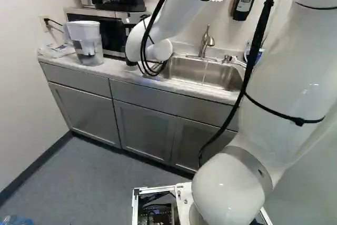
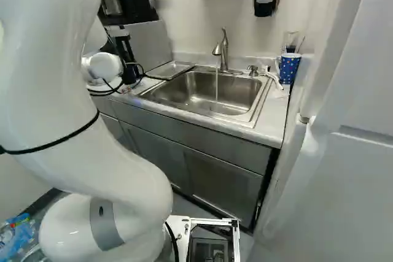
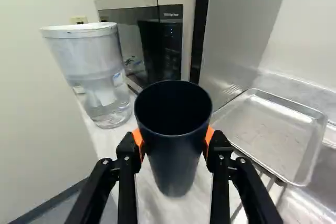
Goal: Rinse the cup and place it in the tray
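Closest of all in the wrist view is my hand, and its two orange pads pinch a dark cup from both sides. The cup is up off the bench and I can see into its open top. Now from left to right. At the left of the left base view a water pitcher stands on the bench. Next comes the microwave. The metal tray lies flat just past it, near the cup, and the sink is right beside the tray. A thin stream of water falls from the faucet. A blue spotty cup stands past the sink.

So the grabbing is done and the water is on. I can't tell if the cup is rinsed. If it is, only putting it in the tray is left.
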### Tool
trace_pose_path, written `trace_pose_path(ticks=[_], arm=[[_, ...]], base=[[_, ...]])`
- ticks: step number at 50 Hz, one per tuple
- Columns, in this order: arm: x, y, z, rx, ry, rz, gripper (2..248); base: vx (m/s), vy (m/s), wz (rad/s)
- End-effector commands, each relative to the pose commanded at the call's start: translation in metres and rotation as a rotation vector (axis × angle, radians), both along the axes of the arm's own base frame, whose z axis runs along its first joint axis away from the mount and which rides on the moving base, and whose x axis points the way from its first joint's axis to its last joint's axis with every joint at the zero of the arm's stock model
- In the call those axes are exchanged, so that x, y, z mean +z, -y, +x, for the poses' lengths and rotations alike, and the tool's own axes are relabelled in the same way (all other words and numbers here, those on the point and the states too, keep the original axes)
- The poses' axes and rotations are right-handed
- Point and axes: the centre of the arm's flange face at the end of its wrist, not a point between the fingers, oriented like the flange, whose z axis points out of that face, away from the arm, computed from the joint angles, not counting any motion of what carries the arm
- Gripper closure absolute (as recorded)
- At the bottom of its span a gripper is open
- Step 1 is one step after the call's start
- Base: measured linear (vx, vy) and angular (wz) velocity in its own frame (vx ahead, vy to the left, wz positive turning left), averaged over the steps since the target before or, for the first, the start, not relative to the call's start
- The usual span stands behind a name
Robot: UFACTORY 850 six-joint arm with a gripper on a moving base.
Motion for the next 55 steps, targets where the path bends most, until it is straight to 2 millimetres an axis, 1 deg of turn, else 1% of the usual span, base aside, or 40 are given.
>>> trace_pose_path(ticks=[55], arm=[[0.048, 0.088, -0.020, -0.157, 0.007, 0.003, 125]], base=[[0.000, 0.000, 0.000]])
